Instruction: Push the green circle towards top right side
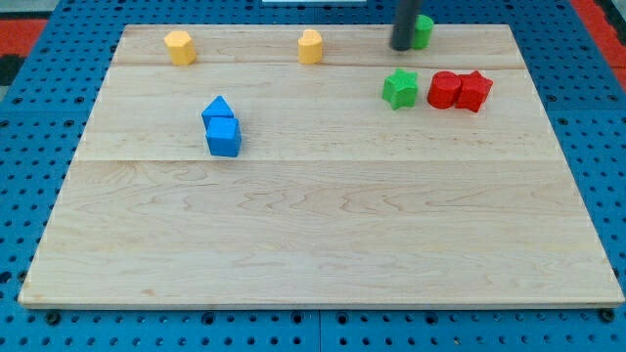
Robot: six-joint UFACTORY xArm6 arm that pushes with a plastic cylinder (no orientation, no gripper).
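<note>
The green circle (423, 30) sits near the top edge of the wooden board (313, 225), right of centre, partly hidden by my rod. My tip (402, 47) rests on the board just left of the green circle, touching or nearly touching its left side. A green star (400, 89) lies below the tip, a little apart from it.
A red circle (443, 90) and a red star (474, 91) touch each other right of the green star. Two yellow blocks (179, 46) (310, 46) sit along the top edge. A blue triangle (217, 108) and a blue cube (223, 137) touch at the left.
</note>
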